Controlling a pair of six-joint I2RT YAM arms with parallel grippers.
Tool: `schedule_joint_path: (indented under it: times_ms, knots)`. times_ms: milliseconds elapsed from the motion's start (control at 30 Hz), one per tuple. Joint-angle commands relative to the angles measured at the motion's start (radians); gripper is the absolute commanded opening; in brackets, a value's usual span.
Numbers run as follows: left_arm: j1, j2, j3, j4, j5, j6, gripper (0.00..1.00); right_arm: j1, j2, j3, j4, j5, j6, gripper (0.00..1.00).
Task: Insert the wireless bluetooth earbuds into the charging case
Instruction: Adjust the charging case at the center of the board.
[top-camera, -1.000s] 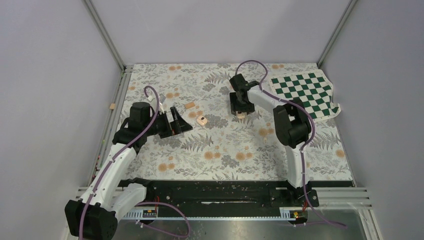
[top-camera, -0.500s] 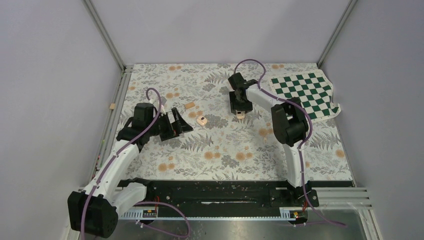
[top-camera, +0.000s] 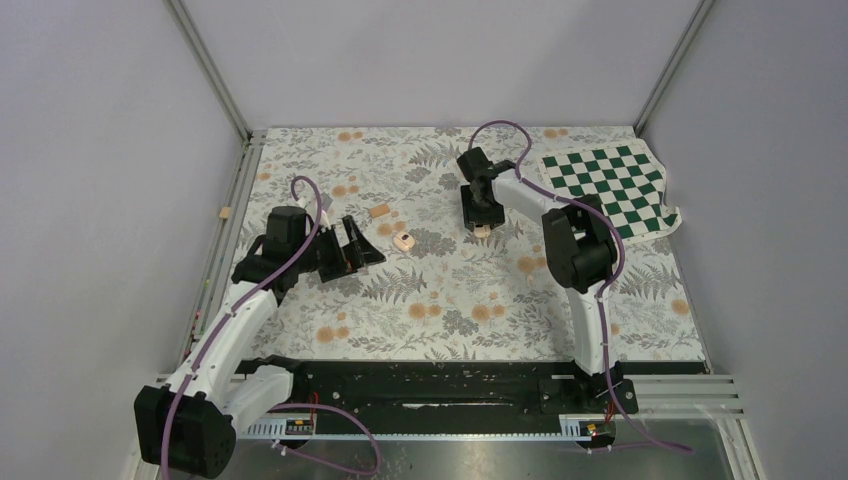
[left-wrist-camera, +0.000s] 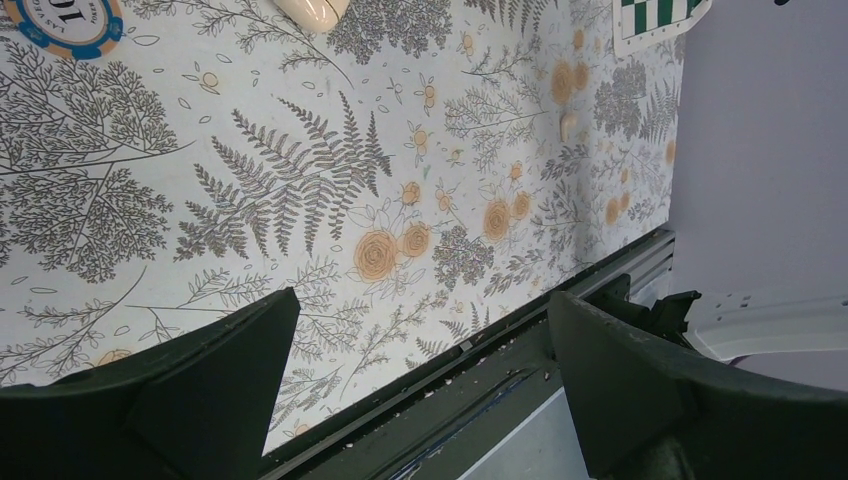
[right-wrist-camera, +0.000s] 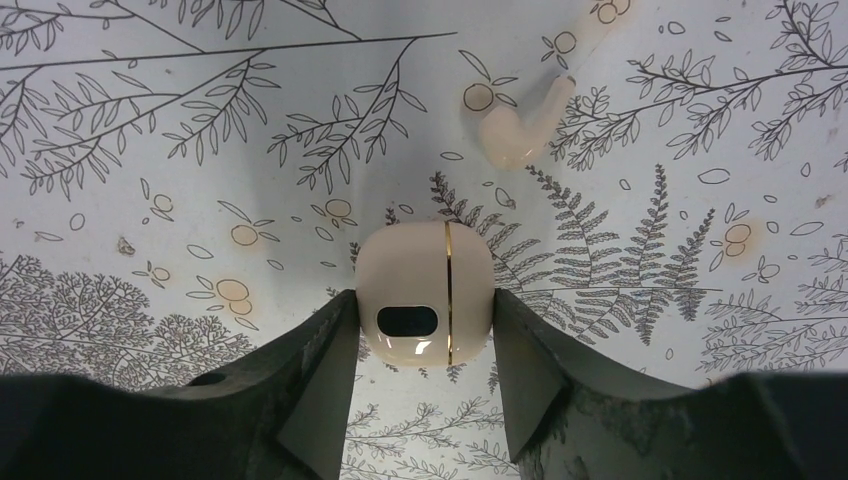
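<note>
Under both arms you have the tabletop, covered in a grey fern-and-orange-blossom print. A green-and-white chequered mat lies at its far right corner.

Your left end effector hovers over the left-centre of the print with its fingers spread wide and nothing between them.

Your right end effector is down at the far centre and closed onto the charging case, one dark finger flush against each flank. The case sits on the cloth with its lid shut. It is a pale peach rounded square with a glossy shell, a thin gold seam running top to bottom right of centre, and a dark oval window low on the left half. You can read no brand or lettering on it.

A tan block lies between the two arms. Just nearer than it is a small peach piece with a dark centre; what it is, you cannot tell from here.

At the upper left corner of the left wrist view is a blue-and-orange poker chip. The digits 1 and 0 show on its white face, cut off by the frame edge, and the rim lettering is too small to read.

One earbud, cream with a short stem, lies on the cloth just beyond the case and apart from it. A second earbud lies well apart from them, out on the right-centre of the print.
</note>
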Motion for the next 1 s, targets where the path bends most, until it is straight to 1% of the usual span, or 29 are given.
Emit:
schedule_joint_path:
  times_ms: [0, 67, 133, 300, 433, 600, 733, 800, 833, 967]
  knots:
    - [-0.002, 0.011, 0.026, -0.011, -0.041, 0.063, 0.99, -0.007, -0.025, -0.027, 0.003, -0.019, 0.009, 0.47]
    - [-0.005, 0.033, 0.033, -0.027, -0.041, 0.076, 0.99, -0.006, -0.057, -0.051, 0.008, -0.039, 0.020, 0.44]
    - [-0.013, 0.048, 0.032, -0.018, -0.045, 0.073, 0.99, -0.007, -0.115, -0.103, 0.034, -0.065, 0.035, 0.43]
    - [-0.075, 0.092, 0.037, 0.027, -0.059, 0.042, 0.99, -0.004, -0.310, -0.325, 0.114, -0.140, 0.080, 0.42]
    - [-0.117, 0.125, 0.039, 0.059, -0.065, 0.014, 0.99, 0.021, -0.475, -0.552, 0.162, -0.161, 0.131, 0.42]
    - [-0.141, 0.158, 0.048, 0.062, -0.088, -0.001, 0.99, 0.104, -0.638, -0.779, 0.215, -0.161, 0.229, 0.43]
    - [-0.145, 0.184, 0.057, 0.053, -0.101, -0.024, 0.99, 0.194, -0.686, -0.853, 0.228, -0.114, 0.272, 0.45]
    - [-0.152, 0.192, 0.059, 0.053, -0.110, -0.031, 0.99, 0.225, -0.678, -0.878, 0.250, -0.108, 0.286, 0.49]
    - [-0.155, 0.194, 0.060, 0.053, -0.117, -0.033, 0.99, 0.232, -0.672, -0.890, 0.262, -0.117, 0.288, 0.58]
    - [-0.172, 0.210, 0.072, 0.038, -0.142, -0.044, 0.99, 0.242, -0.689, -0.913, 0.267, -0.121, 0.285, 0.79]
